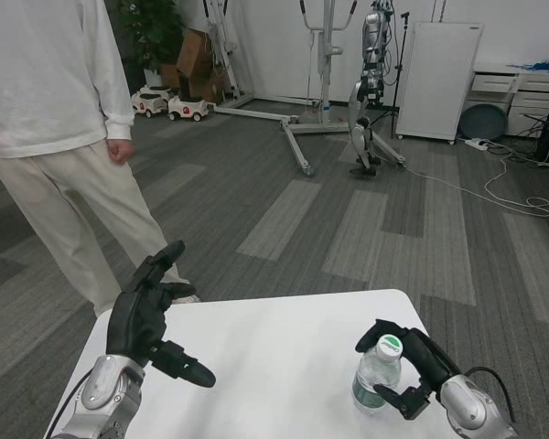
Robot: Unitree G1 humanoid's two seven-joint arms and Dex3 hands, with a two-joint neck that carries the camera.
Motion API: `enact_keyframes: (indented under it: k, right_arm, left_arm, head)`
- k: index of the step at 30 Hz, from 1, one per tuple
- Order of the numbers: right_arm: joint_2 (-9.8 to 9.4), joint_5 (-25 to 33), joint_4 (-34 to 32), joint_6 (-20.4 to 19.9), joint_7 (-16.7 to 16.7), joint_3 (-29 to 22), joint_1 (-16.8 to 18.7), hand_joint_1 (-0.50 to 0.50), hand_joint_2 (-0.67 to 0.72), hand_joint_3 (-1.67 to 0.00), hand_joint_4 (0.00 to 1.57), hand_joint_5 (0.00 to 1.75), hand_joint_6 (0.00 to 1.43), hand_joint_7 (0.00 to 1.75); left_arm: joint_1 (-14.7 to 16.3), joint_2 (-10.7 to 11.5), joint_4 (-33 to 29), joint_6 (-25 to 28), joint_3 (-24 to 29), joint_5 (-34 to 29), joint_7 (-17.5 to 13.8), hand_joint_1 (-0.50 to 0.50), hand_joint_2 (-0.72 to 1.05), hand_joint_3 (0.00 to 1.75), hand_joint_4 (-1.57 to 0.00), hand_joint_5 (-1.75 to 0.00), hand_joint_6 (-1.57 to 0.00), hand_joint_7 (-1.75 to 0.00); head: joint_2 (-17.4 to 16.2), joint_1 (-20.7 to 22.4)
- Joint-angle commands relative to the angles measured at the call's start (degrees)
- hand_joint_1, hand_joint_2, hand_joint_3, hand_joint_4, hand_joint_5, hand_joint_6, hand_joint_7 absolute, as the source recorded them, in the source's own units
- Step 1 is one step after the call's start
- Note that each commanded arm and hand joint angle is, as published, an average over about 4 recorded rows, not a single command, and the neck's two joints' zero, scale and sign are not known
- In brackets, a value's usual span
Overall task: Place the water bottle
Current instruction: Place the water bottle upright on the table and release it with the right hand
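On the far left, beyond the table, a person [55, 137] in white clothes stood on the grey floor. At the near left of the white table [284, 347], the left hand [146, 315] was raised above the surface on its silver forearm, with the fingers spread apart and pointing up and away, the thumb stretched out toward the right, holding nothing. At the near right of the table stood the water bottle [377, 377], upright, with a white cap and a green label. The right hand [412, 370] was curled around the bottle from the right side; its fingers touched the neck and the lower body. On the far floor, another robot [371, 87] hung in a white frame.
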Motion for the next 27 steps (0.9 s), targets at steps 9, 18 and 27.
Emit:
enact_keyframes:
  k: [9, 18, 27]
  right_arm:
    - [1.17, -2.80, 1.97, -0.41, -0.64, -0.19, -3.31, -0.21, -0.67, -1.59, 1.54, 1.36, 1.37, 1.40]
    - [1.75, -3.79, 2.56, -0.12, -0.66, -0.01, -3.86, -0.21, -0.65, -1.59, 1.54, 1.38, 1.37, 1.45]
    - [1.79, -3.41, 3.22, 0.38, -0.47, -0.10, -3.86, -0.21, -0.60, -1.59, 1.48, 1.60, 1.37, 1.47]
  left_arm:
    - [-0.09, 0.38, 0.45, -0.03, 0.61, 0.00, 0.11, -0.50, -0.55, 0.09, 0.00, -1.75, 0.00, -0.40]
    - [-0.09, 0.38, 0.45, -0.03, 0.58, 0.00, 0.11, -0.50, -0.55, 0.09, 0.00, -1.75, 0.00, -0.40]
    - [0.00, 0.38, 0.45, -0.03, 0.67, 0.00, 0.11, -0.50, -0.55, 0.09, 0.00, -1.75, 0.00, -0.37]
  head:
    - [-0.16, -0.10]
    - [-0.22, -0.04]
    - [-0.27, -0.03]
